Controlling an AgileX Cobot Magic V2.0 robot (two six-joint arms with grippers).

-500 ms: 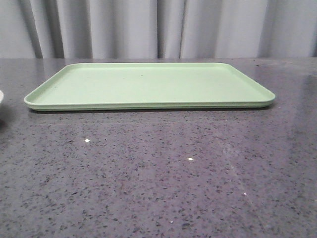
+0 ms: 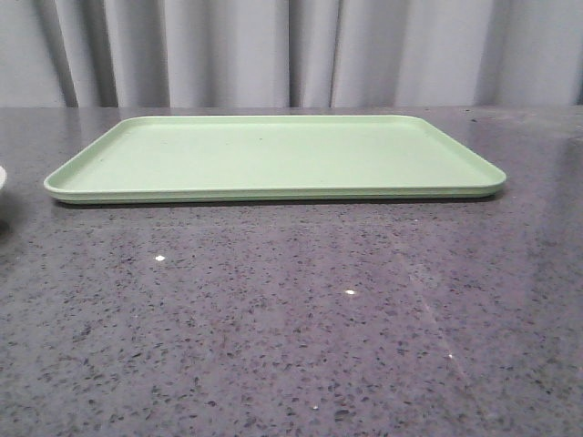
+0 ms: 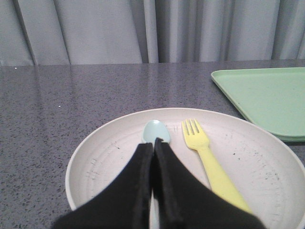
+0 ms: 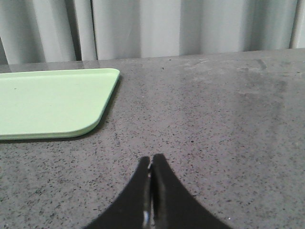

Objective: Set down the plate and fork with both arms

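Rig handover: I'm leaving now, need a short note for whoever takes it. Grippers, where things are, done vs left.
Left gripper: shut, empty, over the plate.
Right gripper: shut, empty, over bare table beside the tray.
The plate sits on the table next to the tray, holding the yellow fork and a light blue spoon.
Done: nothing; the tray holds nothing.
Left: move plate and fork, presumably onto the tray.

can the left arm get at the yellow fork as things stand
Probably yes: the fork lies uncovered in the plate beside the left gripper, but its fingers are shut and need opening.
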